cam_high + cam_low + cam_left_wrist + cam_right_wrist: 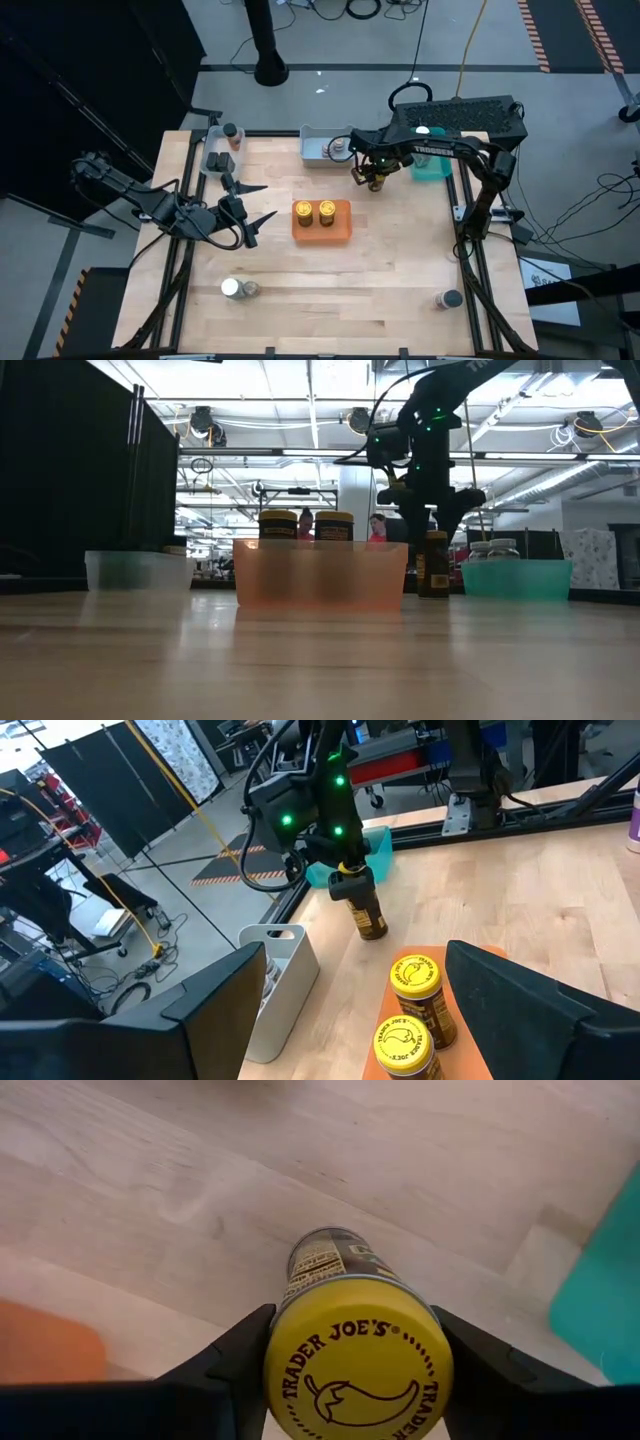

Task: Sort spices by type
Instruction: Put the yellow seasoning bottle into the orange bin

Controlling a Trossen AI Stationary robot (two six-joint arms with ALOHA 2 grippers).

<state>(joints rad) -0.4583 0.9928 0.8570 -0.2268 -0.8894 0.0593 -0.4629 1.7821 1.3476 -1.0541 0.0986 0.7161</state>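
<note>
Inside the orange tray (322, 232), two yellow-lidded jars (315, 212) stand; right end effector (375, 181) grips another jar (360, 905).

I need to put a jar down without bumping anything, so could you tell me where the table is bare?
Bare wood spans the table between the orange tray and the two near-edge jars. It is crowded along the far edge, where the right gripper holds a yellow-lidded jar.
</note>
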